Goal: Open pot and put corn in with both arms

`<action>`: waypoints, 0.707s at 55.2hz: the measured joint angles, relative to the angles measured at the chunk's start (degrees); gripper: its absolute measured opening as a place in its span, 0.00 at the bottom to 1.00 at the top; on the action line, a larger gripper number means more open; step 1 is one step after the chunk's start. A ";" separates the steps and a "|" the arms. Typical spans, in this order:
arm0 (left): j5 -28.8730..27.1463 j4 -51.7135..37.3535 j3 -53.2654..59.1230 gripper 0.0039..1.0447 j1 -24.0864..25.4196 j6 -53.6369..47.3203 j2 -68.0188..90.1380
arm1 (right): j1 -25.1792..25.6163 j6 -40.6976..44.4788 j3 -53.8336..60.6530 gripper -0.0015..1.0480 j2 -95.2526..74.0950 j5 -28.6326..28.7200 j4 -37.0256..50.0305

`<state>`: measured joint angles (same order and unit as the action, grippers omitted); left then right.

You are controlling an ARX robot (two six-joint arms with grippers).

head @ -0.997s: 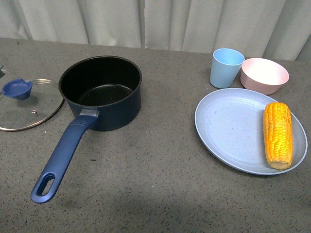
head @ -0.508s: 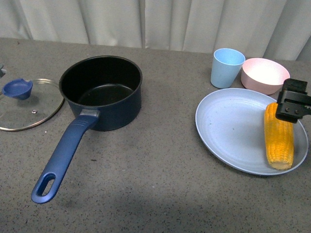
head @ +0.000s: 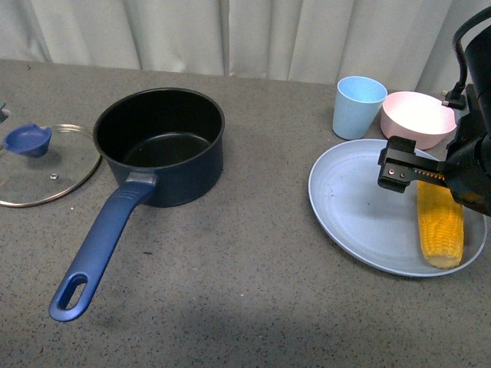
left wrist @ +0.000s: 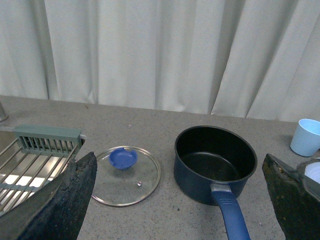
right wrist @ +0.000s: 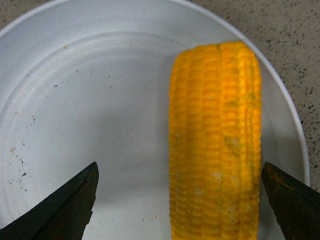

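The right end effector (right wrist: 179, 207) hangs over the far half of the corn (head: 440, 222) with its jaws spread wide and gripping nothing. In the right wrist view the cob lies between the two fingers (right wrist: 65, 210), just beside one of them and well apart from the other. Whether either fingertip touches it cannot be told.

The corn lies flat on the right side of a pale blue plate (head: 353, 199). Its long axis runs from near to far along the plate's rim, and its far end is hidden under the end effector in the front view.

Just behind the plate stand a light blue cup (head: 357, 106) and a pink bowl (head: 418, 115), close to the arm.

The pot (head: 159, 142) sits uncovered well to the left on the grey table (head: 253, 268), handle pointing toward the robot. Its glass lid (head: 46, 165) lies flat just left of it.

The left end effector (left wrist: 177, 205) is also spread wide and empty, short of the pot and lid.
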<state>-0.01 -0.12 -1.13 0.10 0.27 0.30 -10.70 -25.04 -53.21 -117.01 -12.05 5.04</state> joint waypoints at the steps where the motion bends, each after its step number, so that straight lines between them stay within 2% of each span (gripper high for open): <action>1: 0.00 0.00 0.00 0.94 0.00 0.00 0.00 | -0.09 -0.02 -0.15 0.91 -0.13 0.00 -0.42; 6: 0.00 0.00 0.00 0.94 0.00 0.00 0.00 | -0.39 0.17 -0.59 0.71 -0.55 -0.13 -1.60; 21: 0.00 0.00 0.00 0.94 0.00 0.00 0.00 | -0.48 0.42 -0.74 0.26 -0.70 0.39 -1.88; 28: 0.00 0.00 0.00 0.94 0.00 -0.02 0.00 | -0.48 0.79 -0.74 0.17 -0.70 0.83 -1.29; 39: 0.00 0.00 0.00 0.94 0.00 0.00 0.00 | -0.94 1.44 -0.48 0.08 1.49 3.56 0.31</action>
<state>-0.01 -0.12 -1.13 0.10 0.27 0.30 -11.64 -23.59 -53.69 -115.52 -8.49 5.34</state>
